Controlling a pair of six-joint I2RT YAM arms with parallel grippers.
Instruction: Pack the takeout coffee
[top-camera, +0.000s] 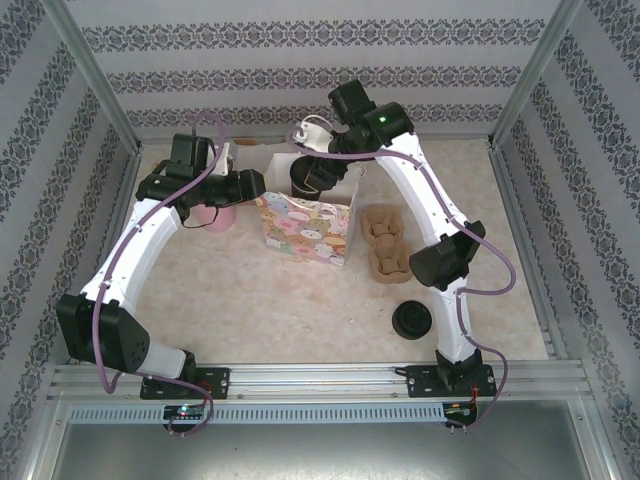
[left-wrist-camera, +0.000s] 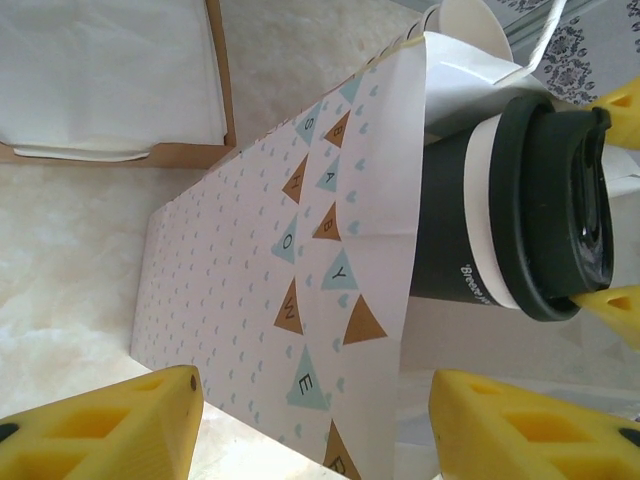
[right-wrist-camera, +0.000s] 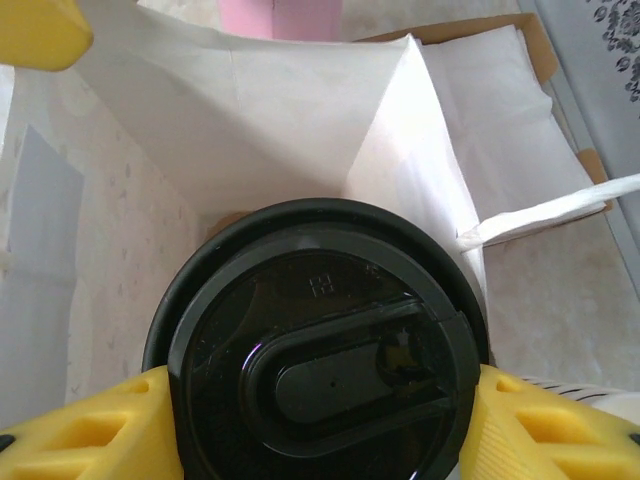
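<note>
The right gripper is clamped on the takeout coffee, one yellow pad on each side of its black lid. The cup hangs upright at the mouth of the patterned paper bag, which stands mid-worktop, toward the far edge. The cup's base looks to be just inside the rim, though how deep cannot be told. The step in hand seems to be the lowering. Done well, it goes straight down the centre of the opening, with the lid level so nothing spills. It should stay clear of the folded side panel and of the white paper handle lying just beside the lid. The left gripper stands open and empty beside the bag's left wall, well placed to steady it if the paper sways. Release only once the base rests on the bag's floor
</note>
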